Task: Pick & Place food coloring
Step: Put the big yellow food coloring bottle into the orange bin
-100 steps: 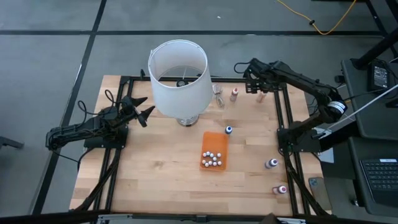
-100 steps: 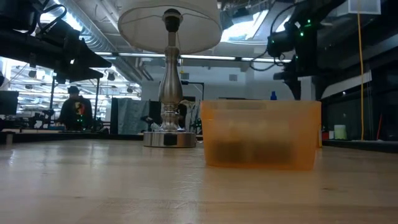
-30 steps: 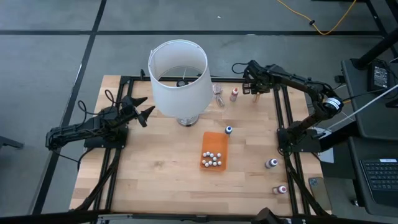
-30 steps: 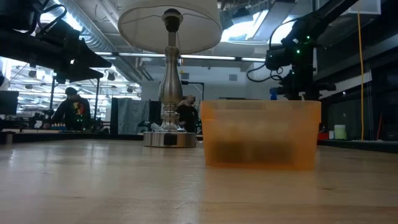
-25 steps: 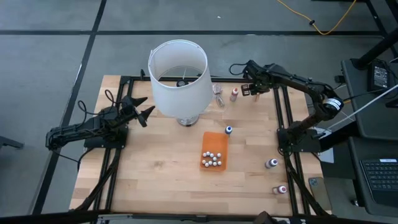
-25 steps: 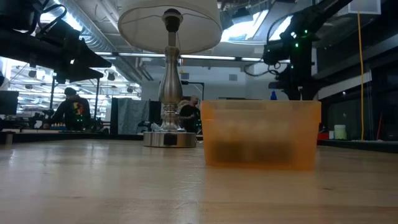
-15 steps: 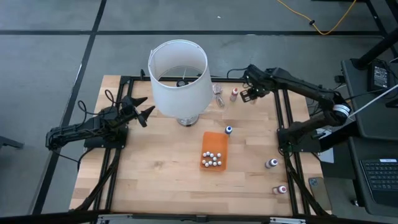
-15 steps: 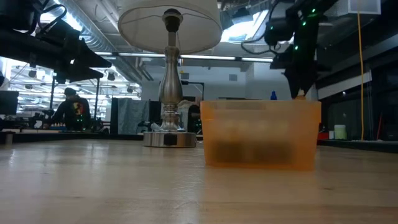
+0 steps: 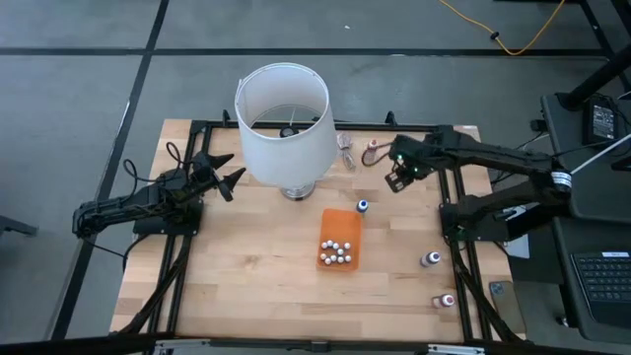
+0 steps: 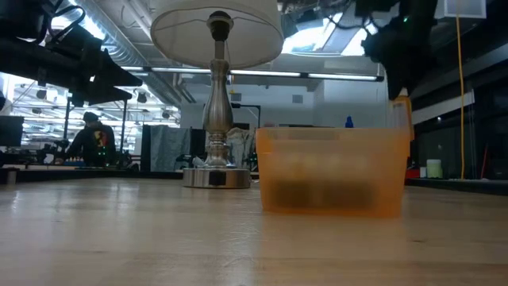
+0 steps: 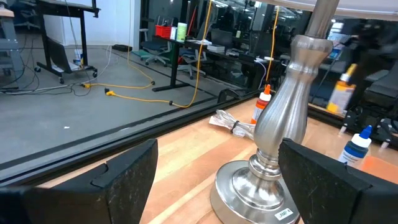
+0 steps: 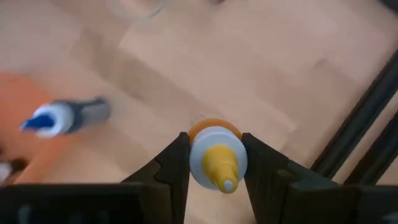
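1. Wooden table point(image 9: 246, 266) under black frame rails, workshop floor around it.
2. Right gripper point(image 9: 398, 176) is clamped on a small yellow-tipped bottle point(image 12: 215, 158), jaws narrow against both its sides, held up off the wood in the far right part of the table.
3. Blue-capped bottle point(image 9: 363, 206) stands just beside the orange tray point(image 9: 341, 222); white-capped bottles point(image 9: 336, 251) already sit inside the tray.
4. More bottles wait: one by the lamp point(image 9: 283, 120) at point(image 9: 372, 150), two near the right rail point(image 9: 430, 259), point(image 9: 447, 300).
5. Left gripper point(image 9: 225, 174) parked wide open beside the lamp, idle.
6. Step looks like carry; next move calls for centring over the tray, lowering, then opening.
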Robot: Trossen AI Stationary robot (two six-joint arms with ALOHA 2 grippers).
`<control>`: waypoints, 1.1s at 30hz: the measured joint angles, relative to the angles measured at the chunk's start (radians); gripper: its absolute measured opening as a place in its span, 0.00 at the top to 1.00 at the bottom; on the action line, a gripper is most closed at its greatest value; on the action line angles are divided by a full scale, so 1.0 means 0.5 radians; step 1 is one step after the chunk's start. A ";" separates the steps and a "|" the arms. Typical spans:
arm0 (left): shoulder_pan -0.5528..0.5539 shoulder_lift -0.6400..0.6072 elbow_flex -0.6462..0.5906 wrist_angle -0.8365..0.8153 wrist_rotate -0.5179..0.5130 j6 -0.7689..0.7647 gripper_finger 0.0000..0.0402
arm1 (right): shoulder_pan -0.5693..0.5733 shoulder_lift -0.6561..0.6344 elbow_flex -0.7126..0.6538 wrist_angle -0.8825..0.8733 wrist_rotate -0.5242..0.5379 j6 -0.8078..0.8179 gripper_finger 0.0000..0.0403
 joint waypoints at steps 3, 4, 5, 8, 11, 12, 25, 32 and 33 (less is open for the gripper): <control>0.000 0.000 0.000 0.000 0.000 0.000 0.20 | 0.170 -0.011 0.000 -0.001 -0.078 0.084 0.68; 0.000 0.000 0.001 0.001 0.000 0.000 0.20 | 0.230 -0.010 0.000 -0.001 -0.104 0.117 0.68; 0.000 0.000 0.000 0.000 0.000 0.000 0.20 | 0.289 -0.010 0.000 0.000 -0.122 0.141 0.68; 0.000 0.001 0.001 0.000 0.000 0.001 0.20 | 0.476 0.010 0.000 0.010 -0.144 0.220 0.68; 0.000 0.000 0.000 0.000 0.000 0.000 0.20 | 0.651 0.052 0.003 0.016 -0.151 0.285 0.68; 0.000 0.000 0.001 0.000 0.000 0.000 0.20 | 0.704 0.071 0.011 0.015 -0.156 0.298 0.68; 0.000 0.000 0.000 0.000 0.000 0.000 0.20 | 1.082 0.617 0.544 0.180 -0.036 0.279 0.68; 0.000 0.001 0.000 0.000 0.000 0.000 0.20 | 1.069 0.952 0.858 0.309 -0.032 0.166 0.68; 0.000 0.000 0.000 0.001 0.000 0.000 0.20 | 1.062 0.992 0.882 0.321 -0.032 0.158 0.68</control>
